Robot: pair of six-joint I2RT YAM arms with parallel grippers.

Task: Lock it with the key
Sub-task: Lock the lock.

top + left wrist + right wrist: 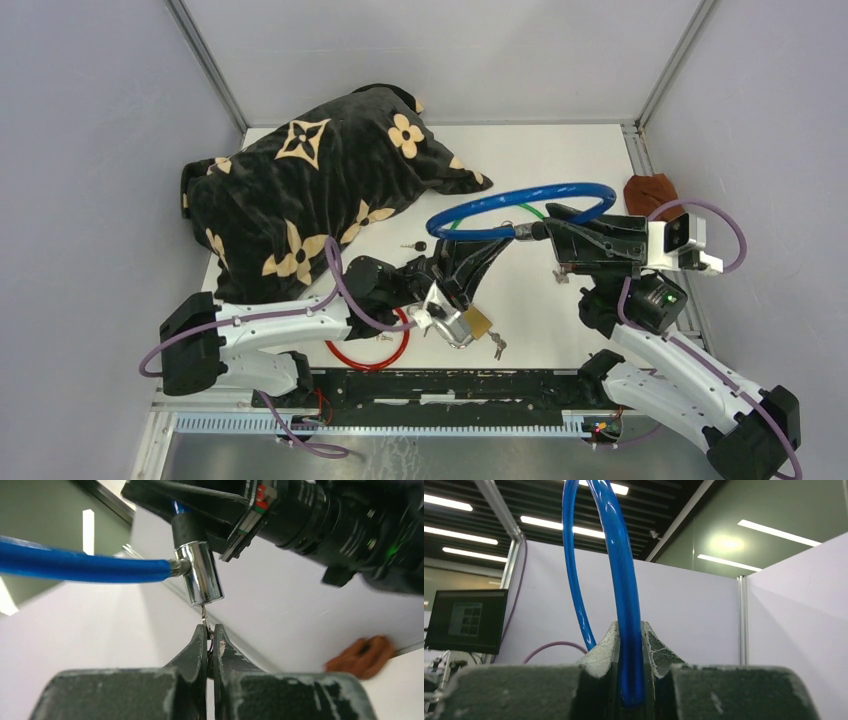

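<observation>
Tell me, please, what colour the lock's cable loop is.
The cable loop is blue, clearest in the right wrist view.

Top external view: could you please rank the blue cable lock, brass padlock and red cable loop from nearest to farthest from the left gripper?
1. Blue cable lock, its chrome end right at the left gripper's tips.
2. Brass padlock, below the gripper in the picture.
3. Red cable loop, farthest, at the lower left.

Lab, partition walls [684, 610], monitor [466, 620] (strip lights [539, 521] overhead)
</observation>
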